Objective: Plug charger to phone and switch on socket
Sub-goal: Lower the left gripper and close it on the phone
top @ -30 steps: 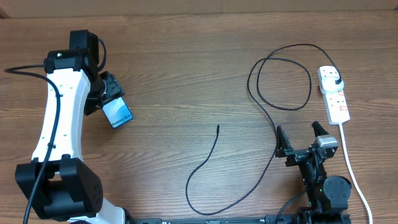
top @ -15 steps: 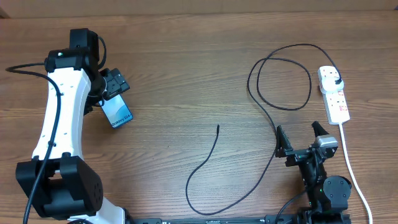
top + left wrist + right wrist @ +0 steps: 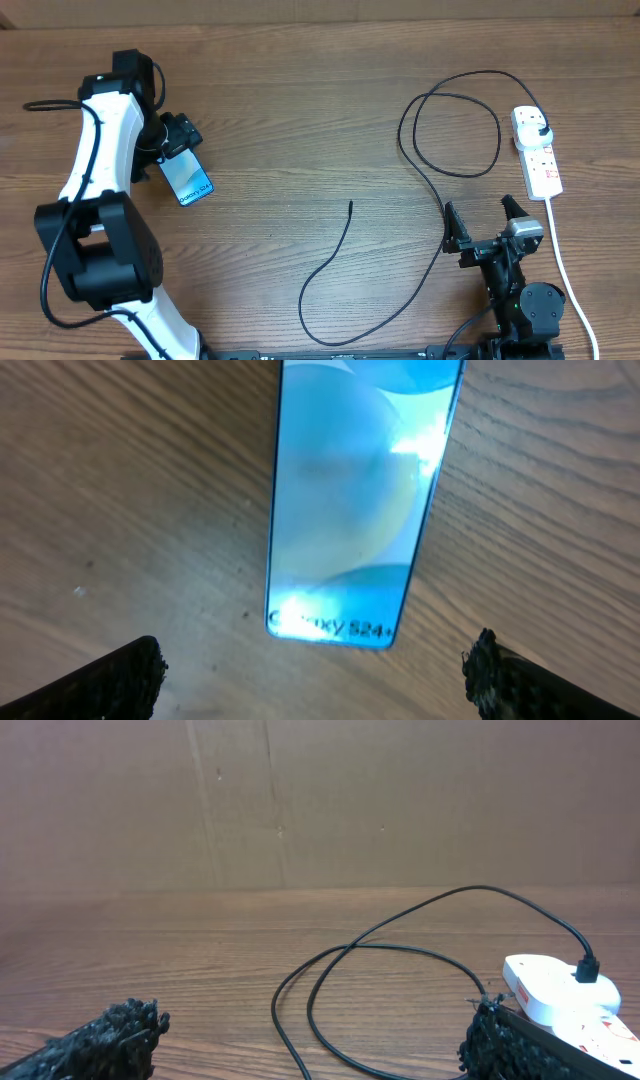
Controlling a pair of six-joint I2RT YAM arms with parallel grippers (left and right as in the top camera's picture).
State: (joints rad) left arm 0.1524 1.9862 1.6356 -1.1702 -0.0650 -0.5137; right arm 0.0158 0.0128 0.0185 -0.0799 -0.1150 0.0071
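The left arm rises from the near left edge of the table (image 3: 300,90), runs toward the far side and bends back at the wrist, so the left gripper (image 3: 178,138) points down and to the right over the wood. Its jaws stand wide apart and hold nothing. The phone (image 3: 187,178) lies flat on the table, screen up, just near and right of that gripper. In the wrist view the phone (image 3: 360,500) sits between the lines of the two black fingertips (image 3: 125,675) without touching either, its lettered end toward them.

The right arm is folded low at the near right edge, and the right gripper (image 3: 480,215) points toward the far side, jaws spread and empty. The charger (image 3: 401,128) loops across the right half of the table and passes just left of this gripper. Its small end connector (image 3: 350,205) lies free mid-table, well apart from the phone. Its plug head (image 3: 540,124) sits in the far end of the socket (image 3: 543,165), which lies far and right of the right gripper. The white cord (image 3: 560,250) runs from the socket toward the near edge
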